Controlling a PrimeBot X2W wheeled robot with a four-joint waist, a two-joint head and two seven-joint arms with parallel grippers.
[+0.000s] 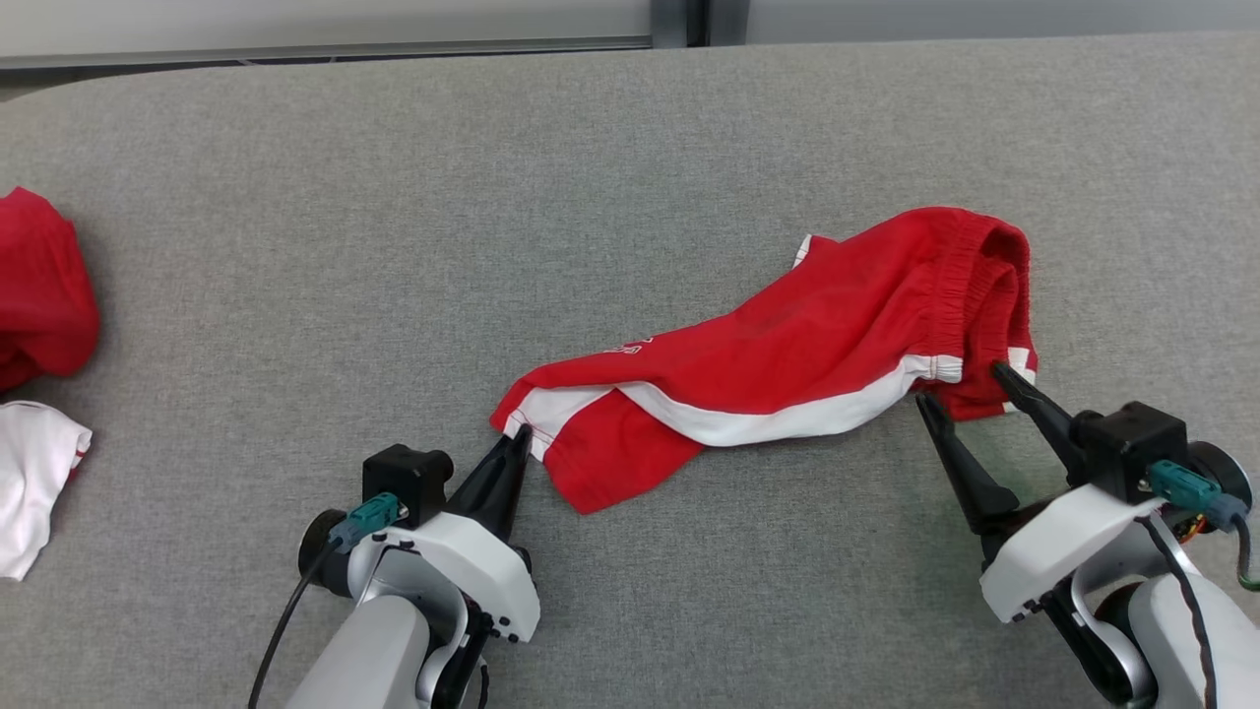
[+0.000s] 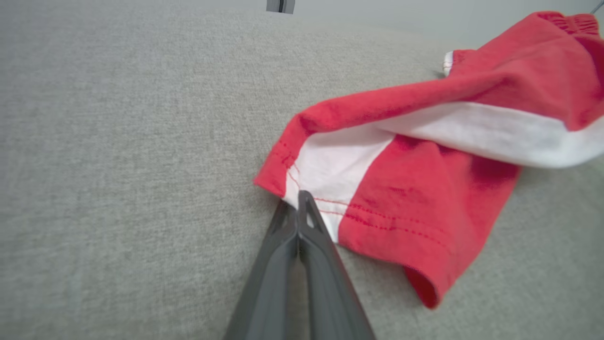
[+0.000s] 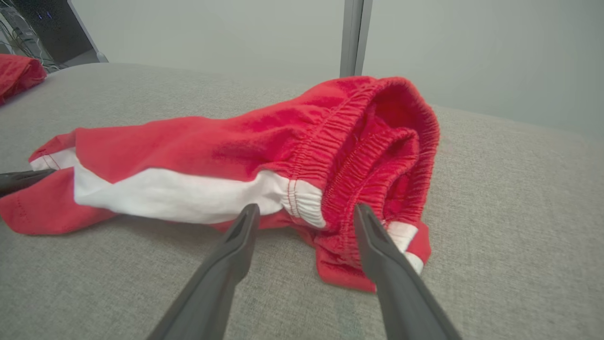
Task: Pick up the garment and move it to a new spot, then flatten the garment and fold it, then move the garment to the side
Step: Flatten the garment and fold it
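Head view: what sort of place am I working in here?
Probably a lab or test room for clothes folding: a broad grey fabric-covered table, red shorts on it, spare garments at its left edge, bare walls with a metal post.

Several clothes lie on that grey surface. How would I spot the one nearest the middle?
On the grey table, look just right of the middle: the red shorts lie there. Unlike the red heap and white cloth at the left edge, they have a white side stripe and a gathered waistband.
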